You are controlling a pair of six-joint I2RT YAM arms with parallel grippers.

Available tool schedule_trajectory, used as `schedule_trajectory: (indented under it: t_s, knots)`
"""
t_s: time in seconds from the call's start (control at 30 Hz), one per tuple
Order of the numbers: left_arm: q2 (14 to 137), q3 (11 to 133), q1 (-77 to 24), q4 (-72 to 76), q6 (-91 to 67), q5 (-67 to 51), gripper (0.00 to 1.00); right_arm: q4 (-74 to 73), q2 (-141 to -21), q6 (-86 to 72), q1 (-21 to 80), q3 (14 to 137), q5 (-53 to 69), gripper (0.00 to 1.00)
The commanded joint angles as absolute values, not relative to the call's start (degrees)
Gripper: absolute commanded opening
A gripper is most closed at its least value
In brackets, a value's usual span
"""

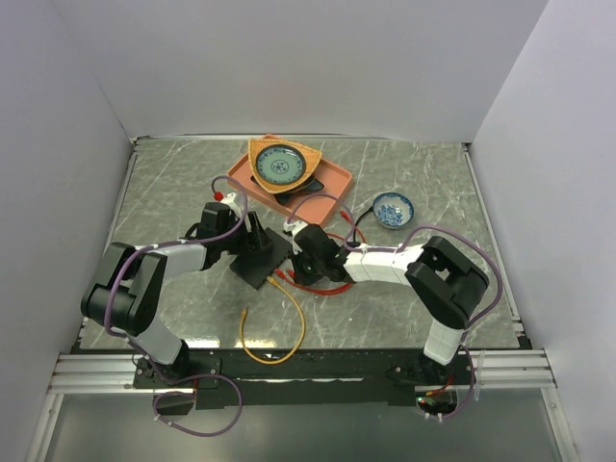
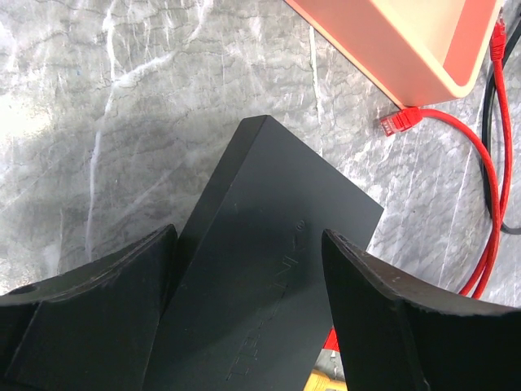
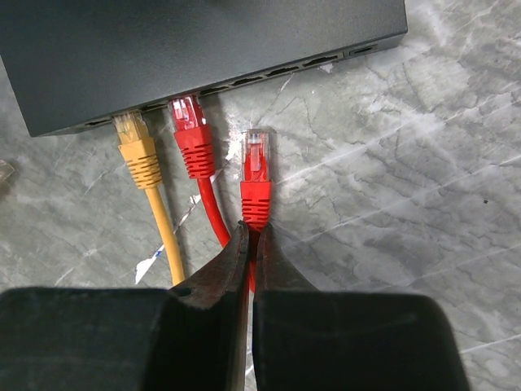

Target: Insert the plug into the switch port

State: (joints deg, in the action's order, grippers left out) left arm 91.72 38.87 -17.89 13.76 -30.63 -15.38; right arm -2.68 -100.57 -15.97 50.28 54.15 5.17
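The flat black switch lies on the marble, its row of ports facing my right wrist. A yellow plug and a red plug sit in two ports. My right gripper is shut on the boot end of another red plug. That plug's clear tip points at an empty switch port, a short gap away. My left gripper is set wide across the switch, which fills the space between its fingers. In the top view both grippers meet at the switch.
An orange tray holding a woven basket with a patterned plate stands behind the switch. A small blue bowl sits at the right. A yellow cable loops near the front edge. A loose red plug lies by the tray.
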Motion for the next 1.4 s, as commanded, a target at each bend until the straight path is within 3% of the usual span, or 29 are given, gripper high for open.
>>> schedule_trajectory:
  t_s: [0.0,1.37]
  knots:
    - [93.25,38.5,-17.93,12.66,-30.06,-16.96,0.78,-0.97,-101.77,-16.96,50.98,56.86,5.01,0.0]
    - [94.31,38.76,-17.84,13.1,-29.62,-18.98,0.74,-2.2,-100.73,-14.85,51.15,61.43,0.18,0.0]
